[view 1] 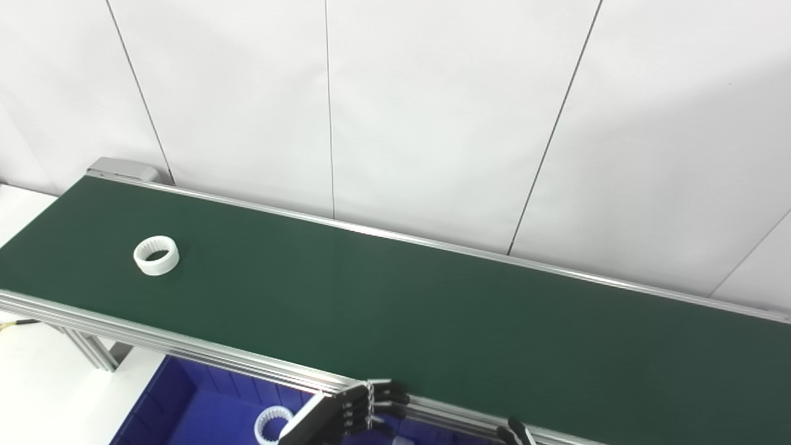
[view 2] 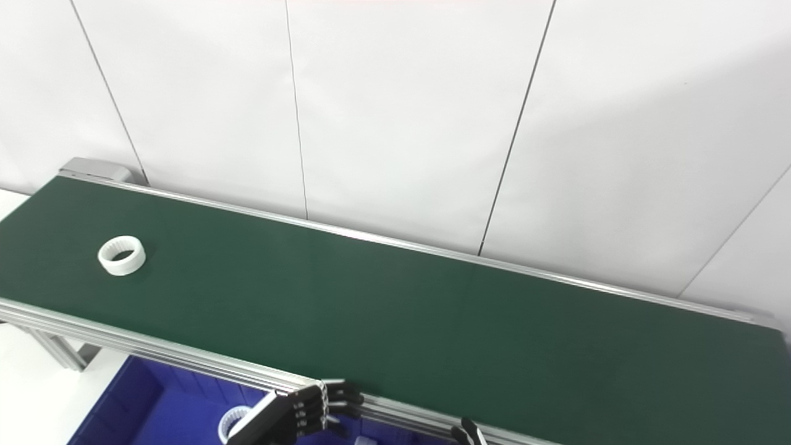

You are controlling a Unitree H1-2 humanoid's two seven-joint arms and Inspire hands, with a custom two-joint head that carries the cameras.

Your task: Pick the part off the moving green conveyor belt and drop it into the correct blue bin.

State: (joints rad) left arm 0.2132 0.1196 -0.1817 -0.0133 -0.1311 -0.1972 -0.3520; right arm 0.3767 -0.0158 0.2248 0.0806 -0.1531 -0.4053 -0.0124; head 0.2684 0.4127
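- So the belt [view 1: 395, 309] is dark green with silver rails, running from the far left corner down to the lower right, with white wall panels behind it.
- One white ring [view 1: 156, 254] lies flat on the belt near the left end, hole up, ribbed on the inside, a bit closer to the near rail than the far one. Nothing touches it.
- Below the near rail at the bottom left sits a blue bin [view 1: 179, 402], with a second white ring [view 1: 272, 424] already lying in it, partly cut off by the picture's edge.
- Left hand [view 1: 352, 408] is down at the bottom edge, just beside the near rail and over the bin, well apart from the ring on the belt. Its dark fingers [view 1: 389, 395] point right, lying close together and slightly curled, with nothing in them.
- Right hand [view 1: 516, 432]: only a couple of dark fingertips poke up at the bottom edge by the rail, so can't tell whether it's spread or closed.
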